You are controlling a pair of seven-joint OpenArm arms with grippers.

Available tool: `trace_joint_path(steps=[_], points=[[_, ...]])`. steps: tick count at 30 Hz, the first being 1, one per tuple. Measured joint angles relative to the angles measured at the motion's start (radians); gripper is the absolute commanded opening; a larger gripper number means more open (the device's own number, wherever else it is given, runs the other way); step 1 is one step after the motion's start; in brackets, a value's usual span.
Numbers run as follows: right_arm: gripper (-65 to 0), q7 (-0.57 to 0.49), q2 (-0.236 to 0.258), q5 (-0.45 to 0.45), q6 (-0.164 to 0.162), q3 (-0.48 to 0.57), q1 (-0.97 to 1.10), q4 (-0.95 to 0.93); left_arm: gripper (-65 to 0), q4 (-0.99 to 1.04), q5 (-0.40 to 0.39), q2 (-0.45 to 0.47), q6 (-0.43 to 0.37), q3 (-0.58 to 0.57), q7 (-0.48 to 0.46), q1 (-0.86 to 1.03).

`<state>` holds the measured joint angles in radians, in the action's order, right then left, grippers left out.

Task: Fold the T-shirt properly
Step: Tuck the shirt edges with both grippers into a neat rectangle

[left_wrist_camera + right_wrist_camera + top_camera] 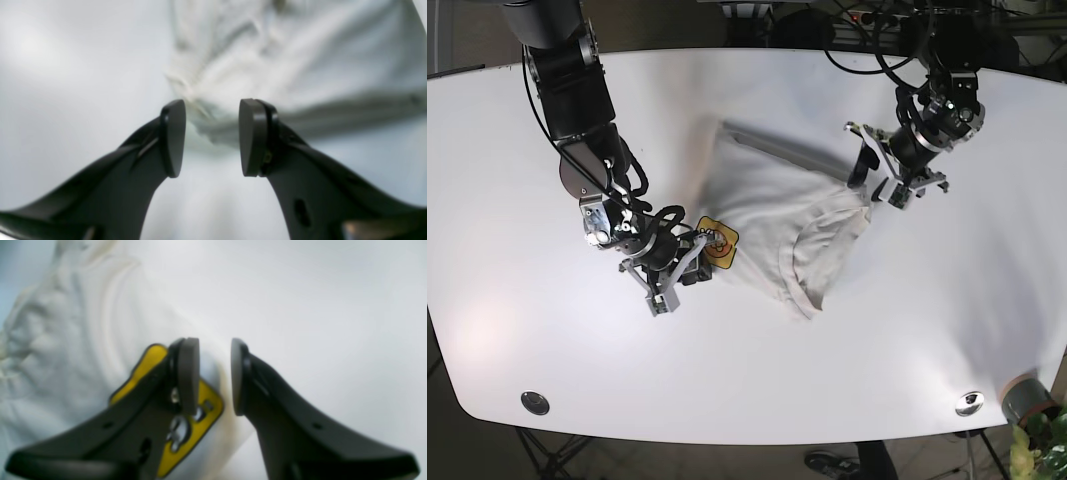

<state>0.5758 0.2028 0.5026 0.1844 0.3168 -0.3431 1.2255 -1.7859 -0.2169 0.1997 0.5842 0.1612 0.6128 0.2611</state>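
Note:
A white T-shirt [782,215] lies partly folded and rumpled in the middle of the white table [907,330]. It has a yellow graphic [717,240] at its left edge. My right gripper [695,262] is partly closed at that edge. In the right wrist view [215,376] its jaws straddle the shirt's border, with the yellow graphic [210,400] under the left finger. My left gripper [867,178] is partly closed at the shirt's right side. In the left wrist view [211,138] a bunched corner of the shirt [283,60] lies just beyond the fingertips.
Two round metal fittings [535,402] [970,402] sit near the table's front edge. A potted plant [1032,405] stands at the front right corner. Cables and equipment run along the back edge [867,20].

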Motion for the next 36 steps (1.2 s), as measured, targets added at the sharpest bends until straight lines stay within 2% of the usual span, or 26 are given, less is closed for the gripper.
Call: trace_joint_path(steps=[4,8,10,15,20,33,36], points=[[-49.8,-0.078,0.003,0.0,0.011,0.006,-0.03,-0.112,-40.6,0.036,-0.003,-0.011,0.0,-0.009,-0.003,0.014],[-49.8,-0.102,0.006,-0.001,0.066,0.005,-0.033,-0.199,-40.6,0.122,-0.001,-0.019,0.0,-0.009,-0.001,-0.016],[-49.8,-0.127,0.005,0.001,0.078,0.003,-0.032,-0.22,-40.7,0.158,0.0,-0.019,0.0,-0.009,0.0,-0.041],[-49.8,-0.126,0.0,-0.001,0.079,0.003,-0.028,-0.223,-41.3,0.232,0.006,-0.022,-0.003,-0.007,-0.002,-0.143],[-49.8,-0.13,0.008,0.002,0.079,0.001,0.009,-0.182,-48.1,0.309,0.0,-0.021,-0.003,-0.007,-0.004,-0.23],[-49.8,-0.12,0.044,0.013,0.068,0.0,0.188,0.039,-47.8,0.684,0.001,-0.023,-0.005,-0.012,-0.011,-0.54],[-49.8,-0.091,0.043,0.014,0.067,-0.001,0.231,0.095,-47.6,0.787,0.006,-0.022,-0.007,-0.016,-0.043,-0.617]])
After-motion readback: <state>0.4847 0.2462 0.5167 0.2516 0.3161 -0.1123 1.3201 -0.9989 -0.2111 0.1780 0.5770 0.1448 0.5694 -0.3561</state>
